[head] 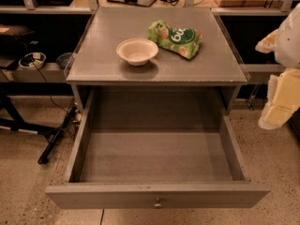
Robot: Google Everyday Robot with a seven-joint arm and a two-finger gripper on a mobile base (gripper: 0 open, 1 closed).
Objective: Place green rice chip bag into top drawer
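The green rice chip bag [176,38] lies crinkled on the grey cabinet top [108,41], at the back right, just right of a cream-white bowl [137,51]. The top drawer [154,153] is pulled fully open below the cabinet top and its inside is bare; its front panel with a small round knob [158,202] faces me. My gripper [277,100] hangs at the right edge of the view, beside the cabinet's right side, above the floor and apart from the bag. Nothing shows in it.
The cabinet top has raised rails at left and right. A dark stand with cables [51,139] lies on the floor at the left. Shelving with small bowls [33,60] runs behind the cabinet. Speckled floor surrounds the drawer.
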